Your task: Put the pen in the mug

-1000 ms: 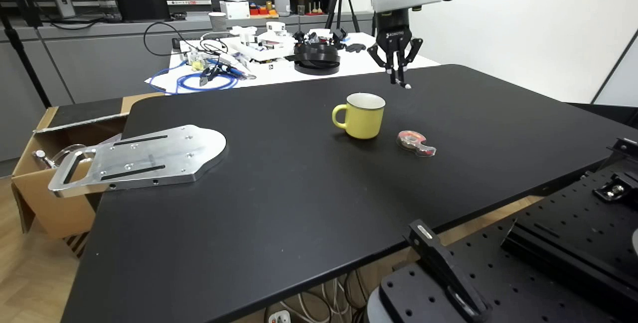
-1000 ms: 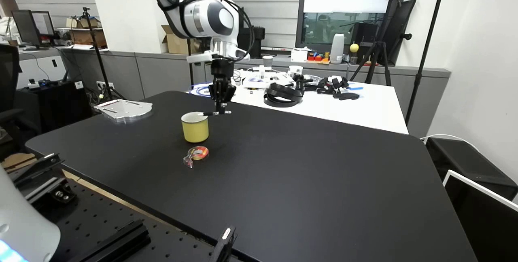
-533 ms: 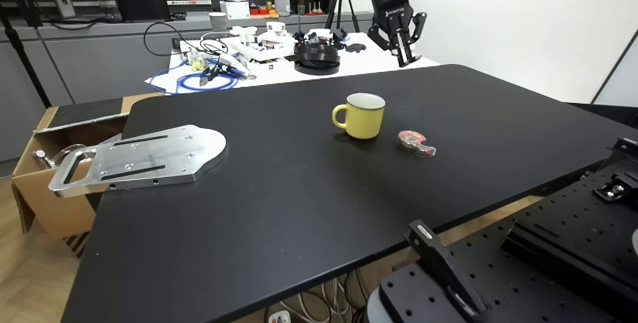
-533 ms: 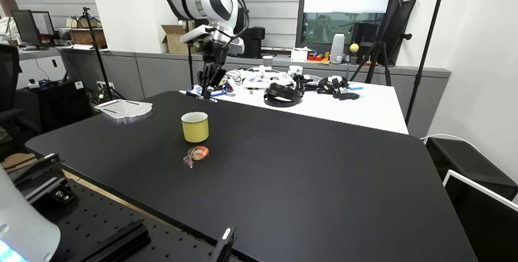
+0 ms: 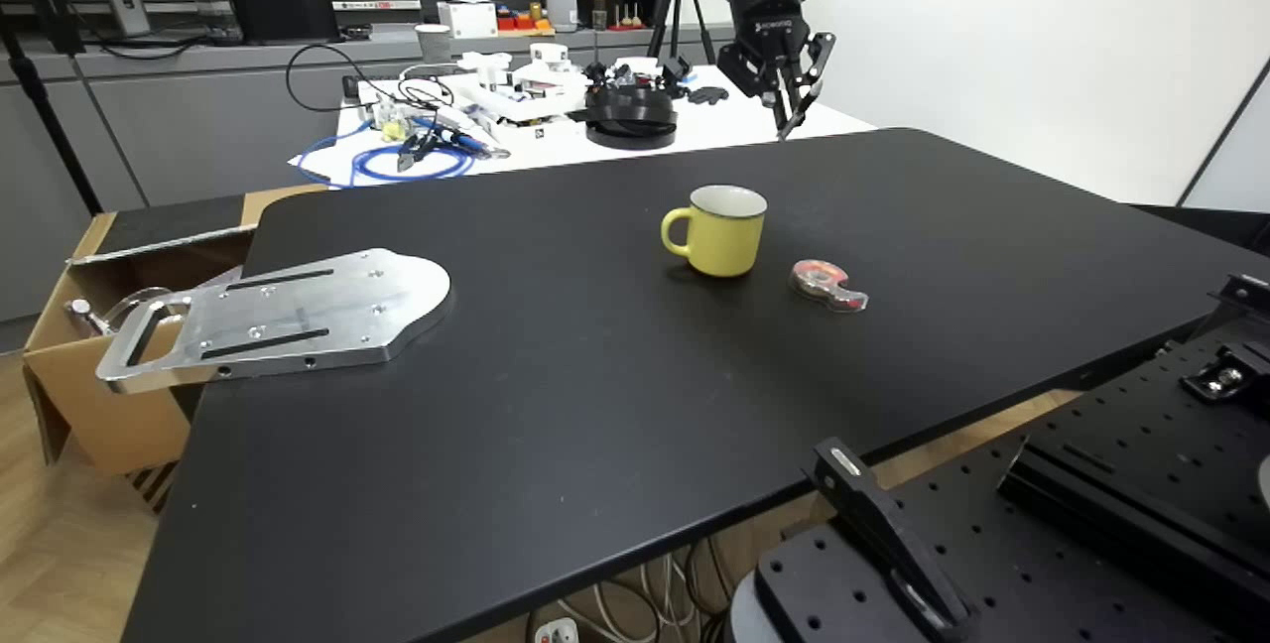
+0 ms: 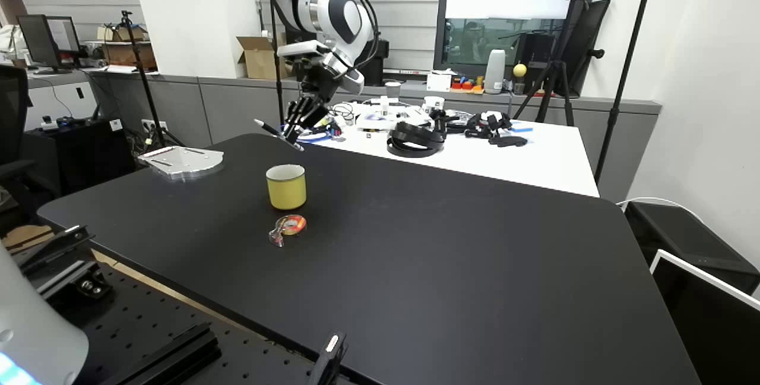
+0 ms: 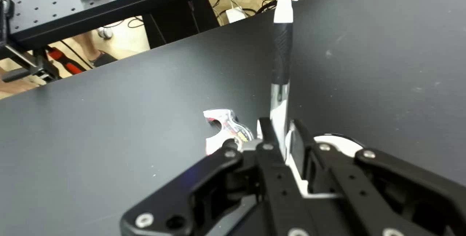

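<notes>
Gripper [image 7: 282,126] is pinching the pen [image 7: 282,54] & holding it up in the air, tilting w/ its white tip up in an exterior view. Yellow mug [image 5: 724,244] is standing upright on the black tbl [image 5: 496,484]; pen's hovering outside it. Tape dispenser [image 5: 820,279] is lying nr the mug. Metal plate [image 5: 298,311] is lying well apart, handle sticking out past the tbl edge.

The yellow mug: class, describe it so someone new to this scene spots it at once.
In both exterior views, find the big black table. Near the tape dispenser on it stands the yellow mug, upright. Its yellow wall and pale inside set it apart from the low dispenser and silvery metal plate.
</notes>
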Tool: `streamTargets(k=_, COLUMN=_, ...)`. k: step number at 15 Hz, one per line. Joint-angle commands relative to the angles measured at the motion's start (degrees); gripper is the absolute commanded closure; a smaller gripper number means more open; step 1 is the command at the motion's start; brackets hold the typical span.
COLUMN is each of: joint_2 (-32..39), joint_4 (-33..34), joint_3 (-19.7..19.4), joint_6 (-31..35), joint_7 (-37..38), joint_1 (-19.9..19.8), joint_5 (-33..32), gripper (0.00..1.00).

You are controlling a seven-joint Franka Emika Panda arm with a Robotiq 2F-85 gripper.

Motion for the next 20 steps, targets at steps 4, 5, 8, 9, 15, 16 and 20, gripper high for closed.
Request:
streamTargets(k=4, joint_2=9.32, joint_4=12.31, joint_3=2.97, joint_6=-3.37, joint_7=-2.20, joint_1=-2.84, joint_5=8.18, gripper=0.96)
streamTargets(k=5, joint_2=10.38, joint_4=13.46, joint_3=3.20, joint_6=-3.72, joint_7=-1.98, joint_1=-3.02, joint_5=9.11, gripper=0.96)
streamTargets(k=8, joint_2=13.13, joint_4=16.38, joint_3=3.80, joint_6=-4.88, joint_7=-1.66, joint_1=-4.00, joint_5=12.11, gripper=0.96)
streamTargets(k=9, joint_2=13.96, joint_4=17.25, joint_3=3.89, joint_6=-5.29, joint_7=-1.52, joint_1=-4.29, joint_5=12.88, gripper=0.96)
streamTargets(k=15, joint_2=18.05, joint_4=21.38, joint_3=4.10, joint_6=-7.79, joint_7=-0.68, joint_1=-6.08, joint_5=15.82, gripper=0.96)
streamTargets(k=16, joint_2=18.63, joint_4=21.99, joint_3=4.12, joint_6=-8.36, joint_7=-0.55, joint_1=-6.36, joint_5=16.14, gripper=0.96)
streamTargets(k=20, joint_2=21.02, joint_4=24.40, joint_3=4.10, joint_6=-10.27, joint_7=-0.10, joint_1=-7.31, joint_5=16.96, gripper=0.96)
